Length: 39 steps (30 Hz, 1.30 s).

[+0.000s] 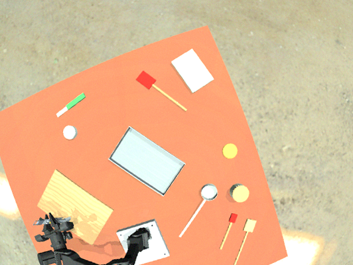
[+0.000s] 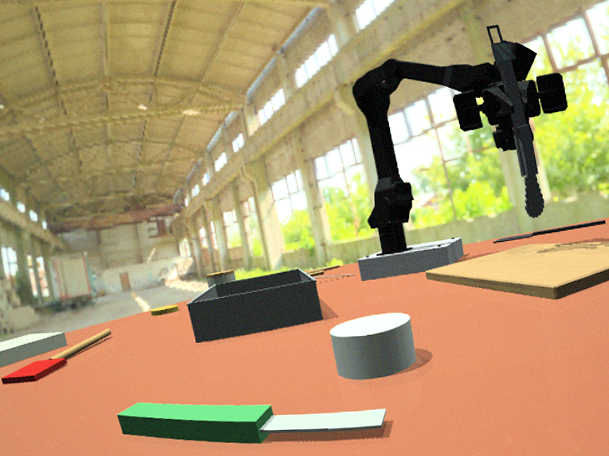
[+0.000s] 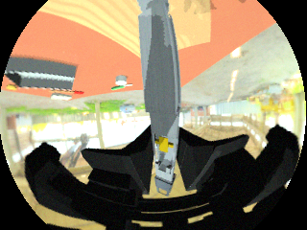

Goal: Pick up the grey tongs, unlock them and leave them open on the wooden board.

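Note:
The grey tongs [image 1: 38,221] [image 2: 532,186] [image 3: 160,72] hang high above the table, nearly upright and a little tilted, with the tips down and the looped hinge end on top. Their arms look close together; I cannot tell if the lock is released. A yellow piece [image 3: 164,144] shows near the hinge end. My gripper [image 1: 52,221] [image 2: 512,98] [image 3: 161,126] is shut on the tongs near the hinge end. The wooden board [image 1: 70,190] [image 2: 502,265] [image 3: 110,19] lies flat beside and below them. The roasting tin [image 1: 146,160] [image 2: 255,310] [image 3: 43,67] has nothing across it.
A white round block [image 1: 69,132] [image 2: 374,347] and a green-handled knife [image 1: 75,101] [image 2: 192,420] lie beyond the board. The arm's base [image 1: 157,242] [image 2: 409,260] stands beside the board. A ladle [image 1: 194,215], a red spatula [image 1: 146,79] and a white block [image 1: 192,70] lie farther off.

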Tool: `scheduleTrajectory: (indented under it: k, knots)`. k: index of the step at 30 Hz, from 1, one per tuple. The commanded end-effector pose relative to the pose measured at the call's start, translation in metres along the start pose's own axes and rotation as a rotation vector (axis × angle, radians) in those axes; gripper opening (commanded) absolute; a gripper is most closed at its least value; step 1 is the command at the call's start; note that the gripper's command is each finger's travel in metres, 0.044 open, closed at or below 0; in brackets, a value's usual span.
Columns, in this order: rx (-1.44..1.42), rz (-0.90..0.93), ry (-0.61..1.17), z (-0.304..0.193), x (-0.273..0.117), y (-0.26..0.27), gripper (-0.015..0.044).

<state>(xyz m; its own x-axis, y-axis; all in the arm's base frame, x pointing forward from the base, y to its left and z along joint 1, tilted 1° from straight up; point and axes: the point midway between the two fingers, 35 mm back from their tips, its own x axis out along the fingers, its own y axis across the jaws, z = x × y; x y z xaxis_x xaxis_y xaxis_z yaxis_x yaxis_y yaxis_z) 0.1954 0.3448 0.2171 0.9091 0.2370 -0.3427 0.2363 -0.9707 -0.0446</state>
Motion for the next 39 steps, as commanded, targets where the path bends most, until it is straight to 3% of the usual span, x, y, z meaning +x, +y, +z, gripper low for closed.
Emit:
scheduleTrajectory:
  k: [1, 15, 39]
  knots:
    - [0.003, 0.002, 0.008, -0.003, -0.001, 0.001, -0.0150]
    - [-0.013, -0.003, -0.025, 0.001, 0.004, -0.002, -0.0150]
    - [-0.124, -0.039, -0.587, 0.064, 0.064, -0.015, -0.0150]
